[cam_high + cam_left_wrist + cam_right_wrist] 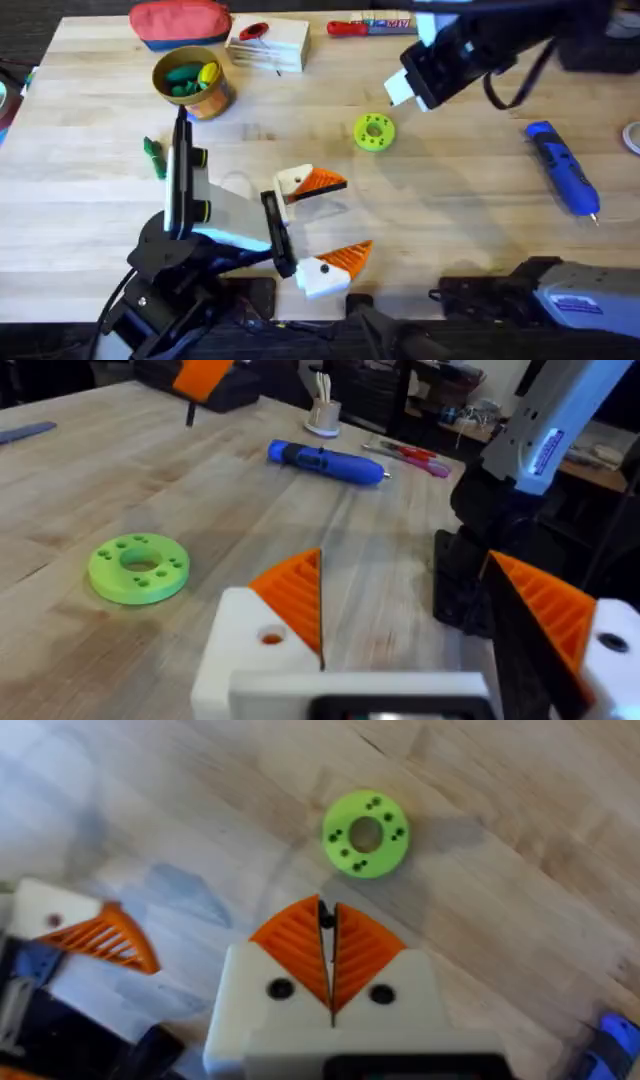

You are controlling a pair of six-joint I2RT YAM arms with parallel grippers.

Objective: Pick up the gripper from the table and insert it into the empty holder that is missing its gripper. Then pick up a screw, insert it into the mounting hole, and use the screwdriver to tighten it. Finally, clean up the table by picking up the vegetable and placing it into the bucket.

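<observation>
Even, fairly bright light falls on the desk (450, 220) from above, with no hard glare on the wood. Shadows are soft: a faint grey one lies beside the green disc (374, 132), another spreads under the raised right arm (470, 50), which looks dark and slightly blurred close under the overhead camera. In the left wrist view the room behind is dim and out of focus, and the near white block (250, 650) is blurred. The right wrist view is soft at its edges.

Vegetable (153, 156) left of bucket (192, 84)
</observation>
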